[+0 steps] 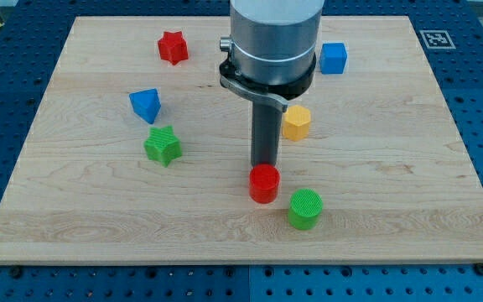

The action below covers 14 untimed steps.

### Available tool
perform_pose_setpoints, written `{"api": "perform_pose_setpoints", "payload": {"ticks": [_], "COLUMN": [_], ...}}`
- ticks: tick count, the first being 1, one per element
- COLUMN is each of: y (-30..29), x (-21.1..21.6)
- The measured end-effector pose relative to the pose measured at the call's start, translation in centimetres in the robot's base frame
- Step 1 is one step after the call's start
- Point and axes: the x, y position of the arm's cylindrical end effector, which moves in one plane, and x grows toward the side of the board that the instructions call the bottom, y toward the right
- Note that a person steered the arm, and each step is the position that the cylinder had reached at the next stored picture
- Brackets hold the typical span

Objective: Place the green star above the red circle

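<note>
Green star (163,145) sits on the bench (392,210), well to the view's left of the red circle (264,183). My tip (264,163) is low, just behind the circle; no hand fitted. Star looks light, rigid, slides easily; push on a flat notch, not a point.

Arm body: broad smooth cylinder, matte silver-grey, cut off by the view's top. Dark ring collar around its lower edge, a small bolt-like nub protruding on the view's left. Thin metal bracket curves beneath the collar. From it hangs a straight dark rod, near black, ending in the tip (264,164), plain and blunt.
</note>
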Motion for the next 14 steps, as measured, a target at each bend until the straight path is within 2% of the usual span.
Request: {"api": "perform_pose_setpoints", "payload": {"ticks": [2,3,4,6,7,9,12,14], "y": [-2.8,-5.6,-9.9,-17.7,-18.3,-17.2,-9.9,-11.7], "x": [1.5,-4.4,-8.1,-8.8,-8.7,-4.8,-2.6,-1.3]}}
